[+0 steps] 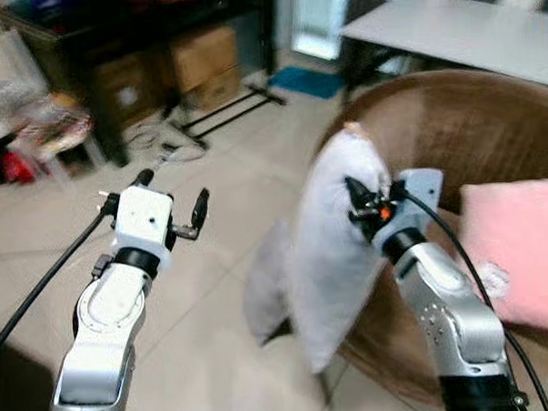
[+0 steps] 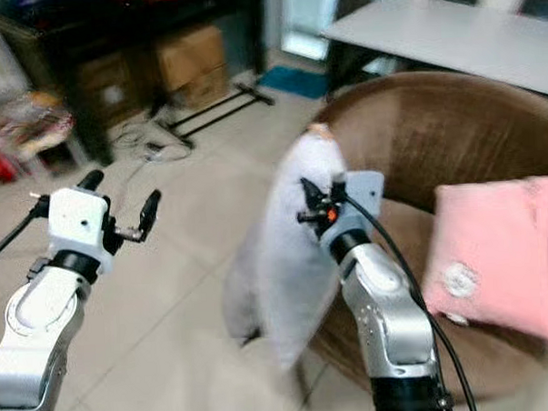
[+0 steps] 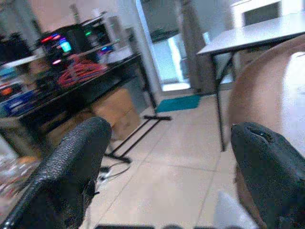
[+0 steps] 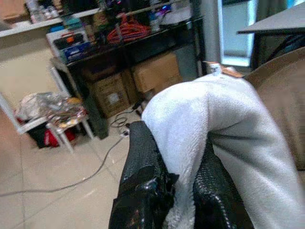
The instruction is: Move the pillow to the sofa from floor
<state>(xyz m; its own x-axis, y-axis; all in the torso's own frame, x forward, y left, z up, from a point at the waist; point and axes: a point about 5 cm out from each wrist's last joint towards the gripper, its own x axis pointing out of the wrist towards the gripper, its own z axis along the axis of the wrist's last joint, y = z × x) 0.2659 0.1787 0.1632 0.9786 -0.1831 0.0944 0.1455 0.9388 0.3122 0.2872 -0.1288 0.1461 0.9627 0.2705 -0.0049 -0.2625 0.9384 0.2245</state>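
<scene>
A pale grey-white pillow (image 1: 335, 248) hangs upright in the air, its lower corner just above the tiled floor, right in front of the brown round sofa (image 1: 471, 124). My right gripper (image 1: 360, 202) is shut on the pillow's upper edge; in the right wrist view the fabric (image 4: 214, 124) bulges between the black fingers (image 4: 143, 181). My left gripper (image 1: 172, 203) is held up over the floor to the left, open with nothing between its fingers (image 3: 71, 176).
A pink cushion (image 1: 521, 249) lies on the sofa seat at the right. A white table (image 1: 466, 29) stands behind the sofa. A dark shelf unit with cardboard boxes (image 1: 204, 58) and cables on the floor lie at the back left.
</scene>
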